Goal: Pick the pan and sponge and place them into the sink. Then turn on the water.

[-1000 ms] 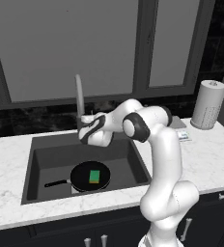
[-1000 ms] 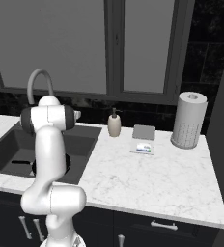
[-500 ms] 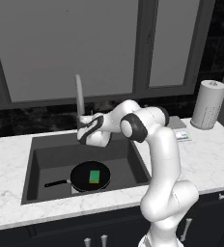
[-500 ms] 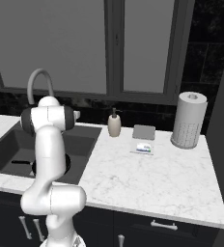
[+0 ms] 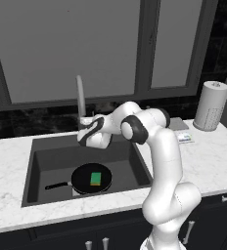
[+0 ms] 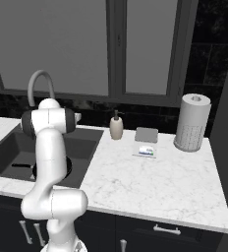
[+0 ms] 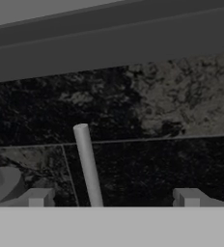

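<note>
The fingers stood spread wide, grasping nothing, with the thin grey rod-like faucet lever rising between them and clear room on either side before the black stone backsplash. The left base view showed the hand beside the tall grey gooseneck faucet, over the back edge of the dark grey recessed sink. There the round black frying pan lay with the small green sponge on it. The right base view added the white marble surface.

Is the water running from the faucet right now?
Off. No stream falls from the faucet into the sink; the pan and sponge lie there.
</note>
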You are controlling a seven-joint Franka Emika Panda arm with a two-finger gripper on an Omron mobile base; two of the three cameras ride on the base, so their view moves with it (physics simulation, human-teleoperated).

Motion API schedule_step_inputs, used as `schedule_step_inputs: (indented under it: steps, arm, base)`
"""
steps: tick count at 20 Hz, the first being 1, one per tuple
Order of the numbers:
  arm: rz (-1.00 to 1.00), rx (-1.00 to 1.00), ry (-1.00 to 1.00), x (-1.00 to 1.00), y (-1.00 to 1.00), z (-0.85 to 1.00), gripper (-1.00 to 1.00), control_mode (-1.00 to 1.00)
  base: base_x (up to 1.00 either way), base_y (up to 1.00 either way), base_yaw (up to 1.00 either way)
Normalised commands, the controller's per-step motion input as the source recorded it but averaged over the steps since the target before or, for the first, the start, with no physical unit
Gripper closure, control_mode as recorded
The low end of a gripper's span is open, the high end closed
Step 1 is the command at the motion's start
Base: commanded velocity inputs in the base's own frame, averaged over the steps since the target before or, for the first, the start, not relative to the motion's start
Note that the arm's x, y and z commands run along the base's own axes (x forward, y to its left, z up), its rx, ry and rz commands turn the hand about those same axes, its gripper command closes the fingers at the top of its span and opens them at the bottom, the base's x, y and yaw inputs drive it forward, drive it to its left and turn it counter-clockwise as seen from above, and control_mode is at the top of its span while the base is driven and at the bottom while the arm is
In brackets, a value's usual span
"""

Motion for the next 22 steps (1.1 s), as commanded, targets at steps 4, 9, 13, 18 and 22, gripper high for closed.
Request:
schedule_step_inputs:
  steps: [4, 9, 13, 18, 22]
  arm:
    - [0.00, 0.00, 0.00, 0.05, 0.00, 0.00, -1.00, -1.00]
    - [0.00, 0.00, 0.00, 0.07, 0.00, 0.00, -1.00, -1.00]
    - [0.00, 0.00, 0.00, 0.11, 0.00, 0.00, -1.00, -1.00]
    - [0.00, 0.00, 0.00, 0.07, 0.00, 0.00, -1.00, -1.00]
    - [0.00, 0.00, 0.00, 0.00, -0.04, 0.00, -1.00, -1.00]
  base:
    - [0.00, 0.00, 0.00]
    - [0.00, 0.00, 0.00]
    - [0.00, 0.00, 0.00]
    - [0.00, 0.00, 0.00]
    - [0.00, 0.00, 0.00]
